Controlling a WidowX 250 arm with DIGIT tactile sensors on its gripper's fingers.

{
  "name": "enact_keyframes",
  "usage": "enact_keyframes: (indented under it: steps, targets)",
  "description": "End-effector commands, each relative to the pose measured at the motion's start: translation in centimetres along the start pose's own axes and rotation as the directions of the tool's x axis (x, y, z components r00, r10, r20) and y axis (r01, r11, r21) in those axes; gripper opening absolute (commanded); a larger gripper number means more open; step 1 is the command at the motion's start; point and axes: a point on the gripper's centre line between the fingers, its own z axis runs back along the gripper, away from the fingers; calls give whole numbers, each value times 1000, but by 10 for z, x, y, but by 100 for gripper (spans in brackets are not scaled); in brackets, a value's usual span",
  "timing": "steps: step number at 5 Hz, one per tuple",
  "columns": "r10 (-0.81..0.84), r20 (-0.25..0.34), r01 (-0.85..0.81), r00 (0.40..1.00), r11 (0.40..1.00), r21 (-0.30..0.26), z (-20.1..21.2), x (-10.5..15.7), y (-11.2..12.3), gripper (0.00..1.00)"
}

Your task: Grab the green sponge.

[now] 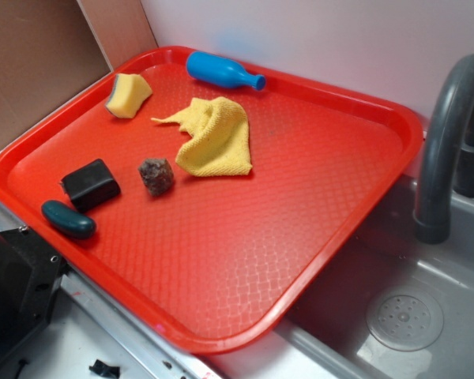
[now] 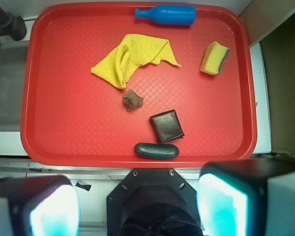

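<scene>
The green sponge (image 1: pixel 128 95) (image 2: pixel 215 58), a small yellow foam wedge with a thin grey-green layer on one face, lies in the far right corner of the red tray (image 1: pixel 363 205) (image 2: pixel 54 147). In the wrist view it sits at the upper right. My gripper (image 2: pixel 137 206) hangs high above the tray's near edge, far from the sponge. Its two fingers (image 2: pixel 221 204) stand wide apart, open, with nothing between them. The gripper does not show in the exterior view.
On the tray also lie a yellow knitted cloth (image 1: pixel 213 136) (image 2: pixel 130 59), a blue bottle (image 1: pixel 221 71) (image 2: pixel 167 14), a brown lump (image 1: pixel 156 175) (image 2: pixel 132 100), a black block (image 1: pixel 90 184) (image 2: pixel 166 126) and a dark teal oblong (image 1: pixel 68 219) (image 2: pixel 156 150). A grey sink (image 1: pixel 403 316) with a faucet (image 1: pixel 446 142) adjoins the tray.
</scene>
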Motion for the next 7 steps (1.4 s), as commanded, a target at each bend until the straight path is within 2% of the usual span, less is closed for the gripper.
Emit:
enact_keyframes:
  steps: [1, 2, 3, 4, 5, 6, 7]
  targets:
    - [0, 0, 0, 1000, 1000, 0, 0, 0, 0, 100]
    - [186, 131, -186, 974, 982, -8, -15, 19, 12, 100]
    - [293, 252, -296, 922, 955, -28, -39, 45, 31, 100]
    - [365, 327, -372, 871, 927, -44, -56, 66, 55, 100]
    - [434, 322, -429, 841, 899, -90, -80, 85, 92, 100]
    - [440, 333, -432, 834, 896, -101, -111, 99, 116, 100]
    - [422, 335, -455, 843, 890, 25, -136, 111, 136, 100]
